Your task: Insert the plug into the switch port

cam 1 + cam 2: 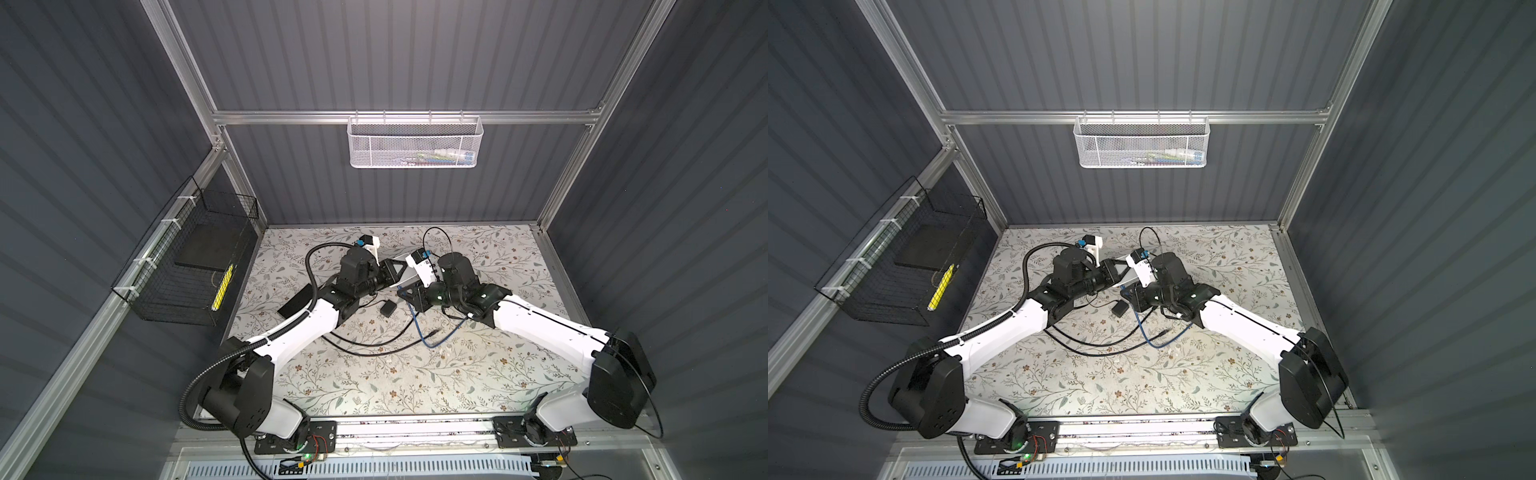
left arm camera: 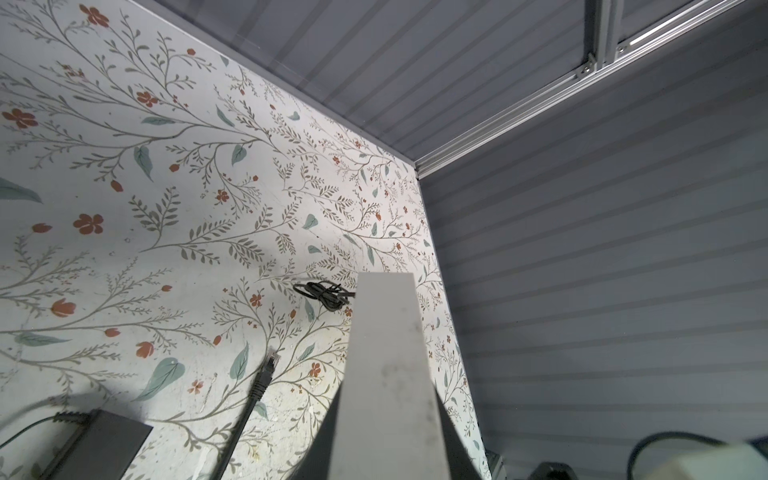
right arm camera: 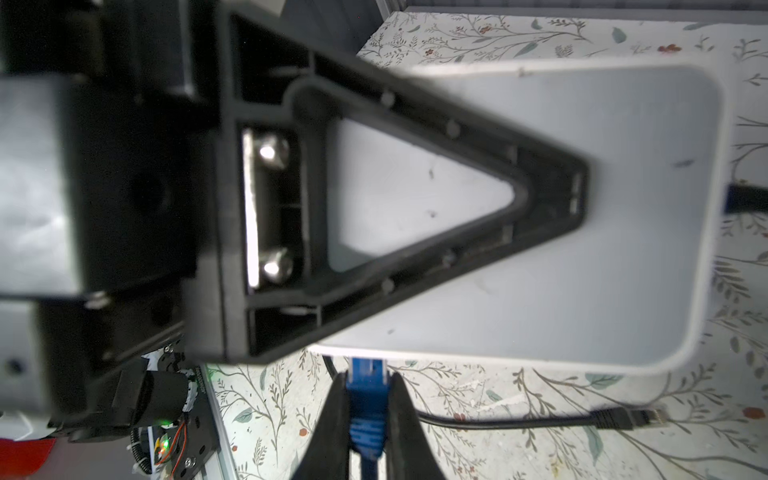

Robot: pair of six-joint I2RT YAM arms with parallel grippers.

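Observation:
The switch [image 3: 582, 270] is a flat pale grey box, held up off the table by my left gripper [image 2: 386, 415], which is shut on it. Its black triangular finger [image 3: 415, 187] lies across the box's face. In both top views the switch [image 1: 409, 272] shows between the two grippers. My right gripper [image 3: 365, 386] is shut on the blue plug [image 3: 365, 399]. The plug's tip meets the switch's near edge. Whether it sits inside a port is hidden. The blue cable [image 1: 415, 322] trails down onto the table. In a top view my right gripper [image 1: 1130, 294] is just below the switch [image 1: 1130, 274].
A black power adapter [image 1: 388, 308] and looping black cables [image 1: 374, 347] lie on the floral table, one ending in a black plug [image 3: 623, 417]. A flat black pad [image 1: 297, 305] lies under the left arm. A black wire basket [image 1: 187, 266] hangs left, a white mesh basket [image 1: 415, 141] on the back wall.

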